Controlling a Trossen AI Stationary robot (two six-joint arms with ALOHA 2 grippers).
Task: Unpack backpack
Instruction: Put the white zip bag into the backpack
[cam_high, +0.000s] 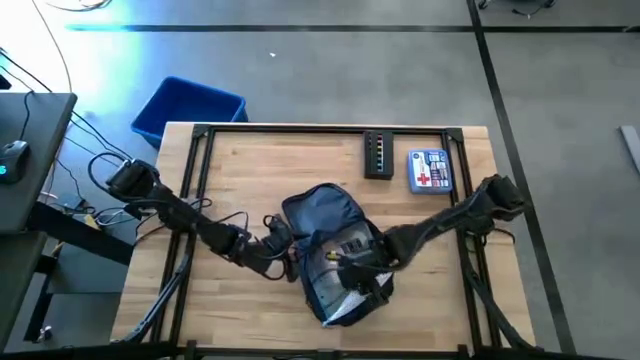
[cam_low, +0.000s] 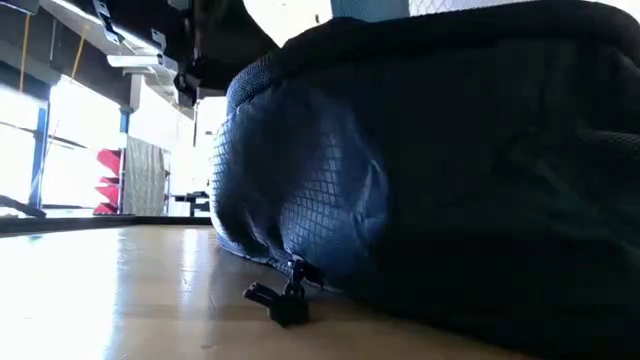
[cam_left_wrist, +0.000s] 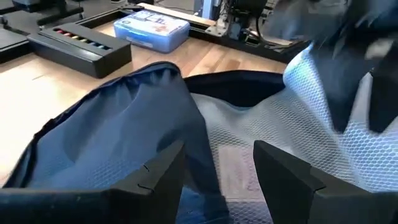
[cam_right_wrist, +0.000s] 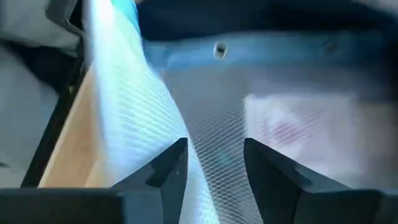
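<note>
The dark navy backpack (cam_high: 322, 218) lies on its back in the middle of the table, its mouth open toward the near edge. A white mesh pouch (cam_high: 346, 306) shows inside the mouth. My left gripper (cam_high: 283, 252) is at the backpack's left side, open over the raised navy rim (cam_left_wrist: 155, 118). My right gripper (cam_high: 357, 272) reaches into the open mouth from the right and is open over the mesh pouch (cam_right_wrist: 211, 124). In the low view the backpack (cam_low: 420, 170) fills the picture, with a black strap buckle (cam_low: 284, 299) on the wood. My left gripper is open above the navy edge of the backpack's opening (cam_left_wrist: 200, 177), coming level from the table's left. My right gripper is open beside a raised fold of the white mesh pouch (cam_right_wrist: 202, 177), reaching in from the table's right, slanting down. The fold runs away from the fingers; the rest of the pouch lies inside the backpack.
At the far right of the table lie a black case with coloured dots (cam_high: 378, 155) and a blue-and-white first-aid box (cam_high: 430, 170). A bright blue bin (cam_high: 188, 108) stands beyond the far left corner. Bare wood shows at the far left and near left.
</note>
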